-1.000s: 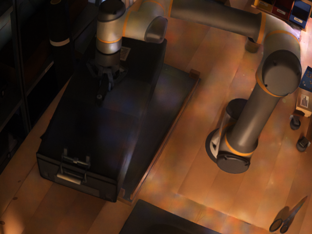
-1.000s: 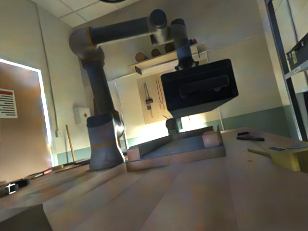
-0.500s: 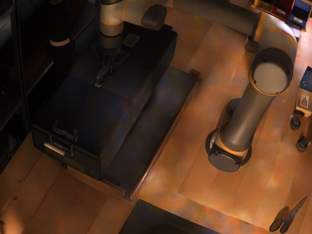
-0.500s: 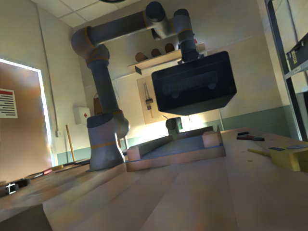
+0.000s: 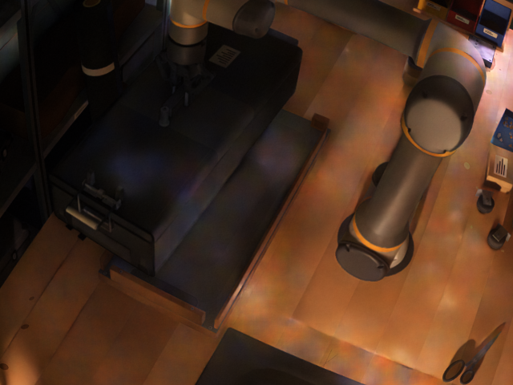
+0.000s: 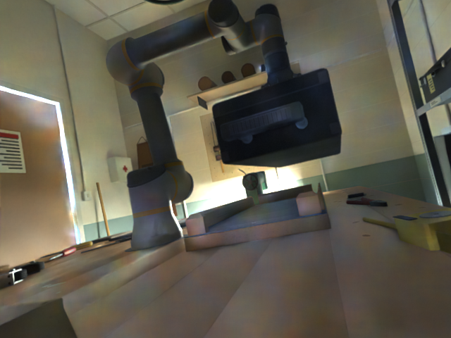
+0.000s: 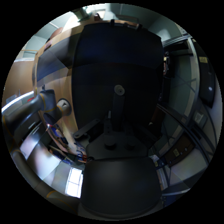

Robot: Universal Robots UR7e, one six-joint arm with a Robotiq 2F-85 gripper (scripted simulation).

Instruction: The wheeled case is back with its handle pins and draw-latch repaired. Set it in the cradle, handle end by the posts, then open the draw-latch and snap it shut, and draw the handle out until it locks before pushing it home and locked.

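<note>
The black wheeled case [image 5: 165, 149] hangs in the air above the cradle [image 6: 255, 218], carried by my gripper [image 5: 182, 89], which is closed on the carry handle on the case's top face [image 7: 117, 113]. The second side camera shows the case [image 6: 277, 120] tilted, well above the cradle floor, its ribbed end bar facing the camera. The metal draw-latch [image 5: 97, 199] sits on the case's near end. The cradle is a low wooden tray with a dark mat [image 5: 244, 207] and corner blocks [image 6: 309, 202].
Behind the work a dark shelving rack [image 5: 25, 103] stands close to the case's left side. My arm's base [image 5: 373, 244] stands right of the cradle. Scissors [image 5: 472, 356] and small tools [image 6: 364, 200] lie on the bench.
</note>
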